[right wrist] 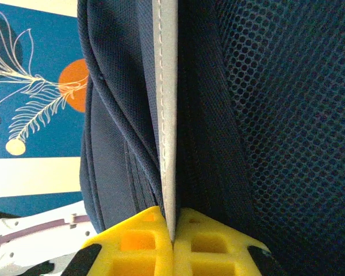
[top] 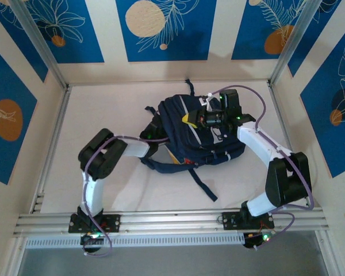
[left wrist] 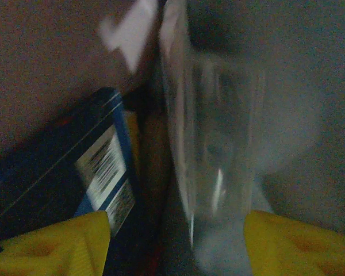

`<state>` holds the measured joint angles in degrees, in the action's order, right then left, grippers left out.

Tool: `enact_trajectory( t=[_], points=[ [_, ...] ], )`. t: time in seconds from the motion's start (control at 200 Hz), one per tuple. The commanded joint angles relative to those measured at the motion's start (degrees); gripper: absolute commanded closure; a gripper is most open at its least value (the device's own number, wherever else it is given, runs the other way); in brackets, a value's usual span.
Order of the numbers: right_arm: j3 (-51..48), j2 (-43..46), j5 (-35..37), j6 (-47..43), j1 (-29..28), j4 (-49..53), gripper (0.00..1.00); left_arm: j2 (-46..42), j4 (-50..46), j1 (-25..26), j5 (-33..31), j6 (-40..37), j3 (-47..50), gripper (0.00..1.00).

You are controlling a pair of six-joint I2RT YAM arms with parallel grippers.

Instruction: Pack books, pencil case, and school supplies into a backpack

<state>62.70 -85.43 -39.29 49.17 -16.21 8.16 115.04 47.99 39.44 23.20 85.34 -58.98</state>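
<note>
The backpack (top: pixel 184 138) lies around the middle of the surface (top: pixel 103 115), somewhat nearer the far edge, its straps trailing toward the near edge. Apart from the backpack, the surface carries nothing loose. The right hand (right wrist: pixel 173 236) is clamped tight on the pale stripe of the backpack's fabric, apparently holding the mouth up. The left hand (left wrist: pixel 175 241) is inside the bag with its fingers spread well apart. A blurred clear item (left wrist: pixel 218 144), perhaps the pencil case, stands ahead of the gap and is not pinched. Beside it a navy book (left wrist: pixel 98 172) with a barcode label leans against a yellow-orange edge (left wrist: pixel 133 138). Packing looks close to finished. Probably only pulling the arm out and closing the bag are left, though the small supplies can't be made out in the dark.
</note>
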Motion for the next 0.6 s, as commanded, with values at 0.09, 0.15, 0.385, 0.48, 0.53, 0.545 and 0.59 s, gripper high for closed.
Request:
enact_trajectory(
  t=[0.09,0.15,0.385,0.48,0.53,0.545,0.59],
  points=[
    [1.93,4.02,6.48,-3.46,1.0,7.4,1.0,-12.01,-7.22,-1.95,3.42,-7.08,8.25,0.39],
    [1.36,5.28,9.17,-3.81,1.03,8.08,1.0,-15.98,-11.22,-2.76,2.98,-9.53,10.82,0.39],
    [-1.12,8.96,16.28,-4.82,0.85,10.82,1.0,-30.4,-32.44,-4.47,-0.2,-21.66,13.28,0.4],
    [-1.24,9.45,19.59,-3.86,0.41,14.26,1.0,-36.06,-48.58,-4.58,-4.01,-29.08,9.52,0.4],
    [-1.3,9.25,19.86,-2.36,0.39,16.15,1.0,-38.91,-56.48,-4.51,-6.41,-33.34,7.39,0.4],
    [-1.27,9.12,19.82,-1.94,0.39,16.71,1.0,-39.71,-58.24,-4.55,-7.07,-34.57,6.91,0.39],
    [-1.09,8.47,19.85,-1.0,-0.03,18.32,1.0,-41.9,-64.31,-4.56,-9.34,-37.21,5.65,0.36]
  ],
)
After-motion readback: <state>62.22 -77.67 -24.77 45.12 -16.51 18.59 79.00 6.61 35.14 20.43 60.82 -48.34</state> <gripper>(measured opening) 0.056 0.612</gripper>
